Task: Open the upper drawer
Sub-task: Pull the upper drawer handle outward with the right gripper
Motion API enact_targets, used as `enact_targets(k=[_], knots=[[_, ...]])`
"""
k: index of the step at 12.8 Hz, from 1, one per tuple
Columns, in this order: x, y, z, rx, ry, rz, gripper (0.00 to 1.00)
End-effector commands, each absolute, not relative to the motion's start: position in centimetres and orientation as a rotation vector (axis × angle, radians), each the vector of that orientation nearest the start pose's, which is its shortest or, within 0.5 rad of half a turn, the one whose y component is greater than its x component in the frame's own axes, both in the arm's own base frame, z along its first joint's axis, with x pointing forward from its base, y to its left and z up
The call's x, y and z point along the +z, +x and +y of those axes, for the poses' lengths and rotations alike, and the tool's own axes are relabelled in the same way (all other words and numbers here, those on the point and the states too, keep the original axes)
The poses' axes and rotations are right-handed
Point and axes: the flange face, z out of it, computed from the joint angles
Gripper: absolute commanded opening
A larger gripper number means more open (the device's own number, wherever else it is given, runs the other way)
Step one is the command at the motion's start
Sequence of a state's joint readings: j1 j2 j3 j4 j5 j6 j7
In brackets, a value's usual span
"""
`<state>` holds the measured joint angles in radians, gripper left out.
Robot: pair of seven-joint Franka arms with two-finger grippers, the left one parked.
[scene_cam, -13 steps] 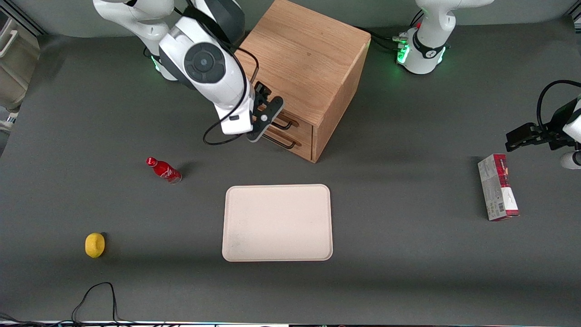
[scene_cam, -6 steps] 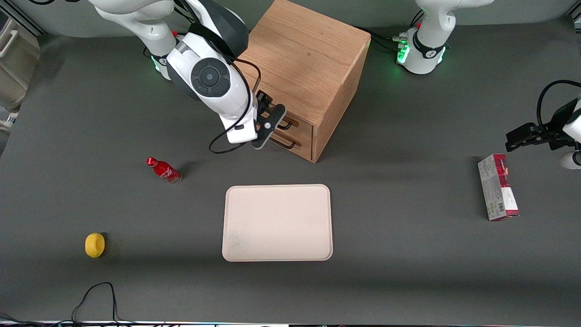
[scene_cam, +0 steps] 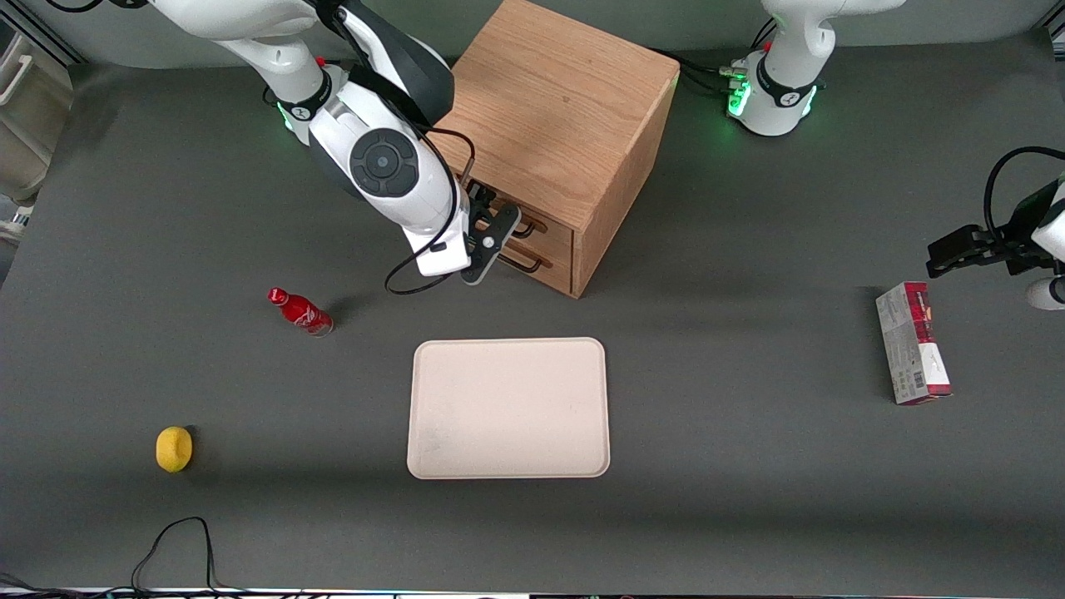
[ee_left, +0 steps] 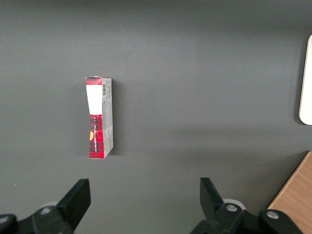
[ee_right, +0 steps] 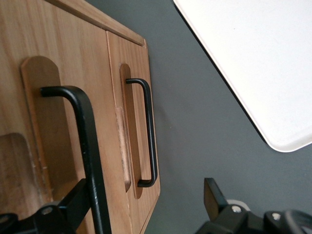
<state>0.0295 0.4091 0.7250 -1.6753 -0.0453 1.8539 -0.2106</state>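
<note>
Since a second ago the gripper (scene_cam: pixel 497 235) has closed in on the cabinet (scene_cam: pixel 557 116) front. Upper drawer (ee_right: pixel 53 122), still shut, presents its black bar handle (ee_right: pixel 90 151) between the spread fingers (ee_right: pixel 73 204), long axis crossing the gap; lower drawer's handle (ee_right: pixel 146 131) lies just beside.

You're looking down on a dark grey matte table (scene_cam: pixel 749 499) that fills nearly the whole front view. Soft, even light falls on it, leaving only faint shadows. A black cable (scene_cam: pixel 170 545) loops at the edge nearest the front camera, and a pale beige fixture (scene_cam: pixel 25 125) stands off the working arm's end.
</note>
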Motion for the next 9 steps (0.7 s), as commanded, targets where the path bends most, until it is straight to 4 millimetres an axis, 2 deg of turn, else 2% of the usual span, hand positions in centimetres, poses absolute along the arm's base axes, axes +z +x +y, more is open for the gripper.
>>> enact_targets(k=[1, 4, 9], knots=[[39.3, 50.3, 39.4, 0.244, -2.594, -1.380, 1.00], [39.3, 51.1, 38.7, 0.225, -2.574, -1.404, 1.00], [39.8, 55.2, 35.1, 0.165, -2.573, -1.425, 1.00]])
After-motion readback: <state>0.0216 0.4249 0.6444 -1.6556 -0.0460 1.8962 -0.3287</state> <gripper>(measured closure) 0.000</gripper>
